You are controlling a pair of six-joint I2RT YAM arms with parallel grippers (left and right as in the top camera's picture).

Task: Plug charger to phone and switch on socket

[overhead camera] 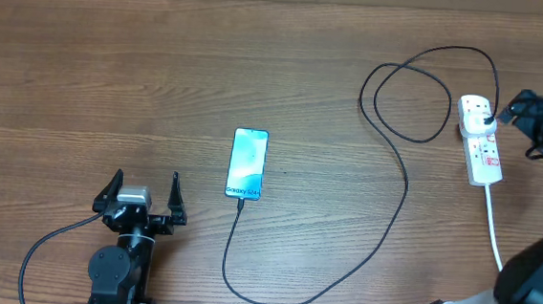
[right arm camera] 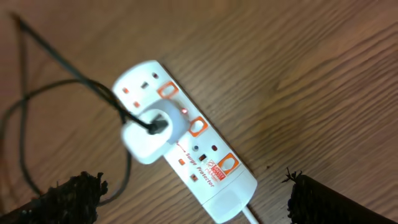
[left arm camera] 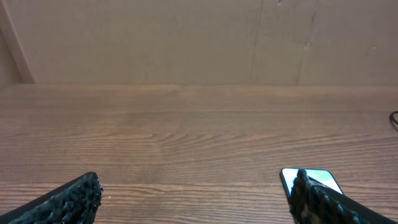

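The phone [overhead camera: 247,163] lies flat at the table's middle with its blue screen lit; its corner [left arm camera: 326,178] peeks out behind my left gripper's right finger. The charger's thin black cable [overhead camera: 405,185] meets the phone's near edge, loops across the table and ends in a white plug [right arm camera: 149,134] seated in the socket [right arm camera: 205,165], a white power strip with orange switches [overhead camera: 484,148]. A small red light glows beside the plug. My left gripper [overhead camera: 144,199] [left arm camera: 196,186] stands open left of the phone, holding nothing. Over the strip, my right gripper [right arm camera: 194,183] [overhead camera: 522,110] is open and holds nothing.
The strip's thick white lead [overhead camera: 493,225] runs toward the near right edge. The black cable makes a double loop [overhead camera: 405,94] left of the strip and a long bend [overhead camera: 270,303] near the front edge. A plain wall [left arm camera: 199,37] backs the table.
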